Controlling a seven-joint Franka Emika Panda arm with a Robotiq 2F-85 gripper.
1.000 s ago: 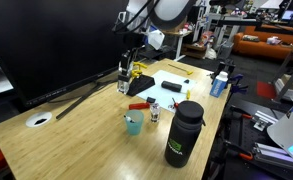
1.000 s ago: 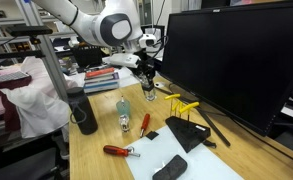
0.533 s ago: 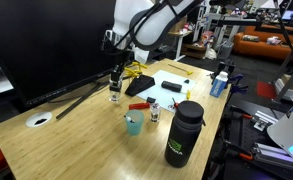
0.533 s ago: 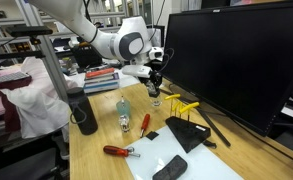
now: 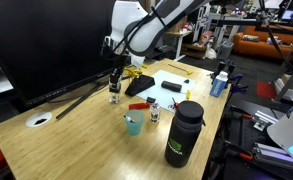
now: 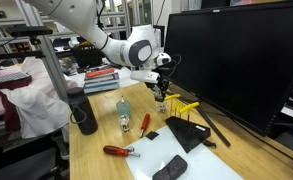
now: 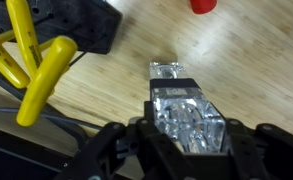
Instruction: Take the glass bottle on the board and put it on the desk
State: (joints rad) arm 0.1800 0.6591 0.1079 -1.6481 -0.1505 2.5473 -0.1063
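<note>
We see the glass bottle [image 5: 114, 94] standing upright, low over the table [image 5: 76, 140], in front of the big dark monitor [image 5: 46, 40]. It is off the white board [image 5: 174, 80], which lies well apart from it, beyond a black holder [image 5: 138, 86]. We cannot tell whether the bottle's base touches the wood. The pincer [image 5: 114, 84] comes straight down on the bottle from above, its fingers clamped on the bottle's sides. In the wrist view the glass fills the gap between them. The white arm [image 5: 146, 25] bends over from behind, its forearm sloping down towards the monitor and its wrist vertical. Yellow T-handled hex keys stand near the bottle, in the black holder. Any lettering on the bottle is too small to read.
</note>
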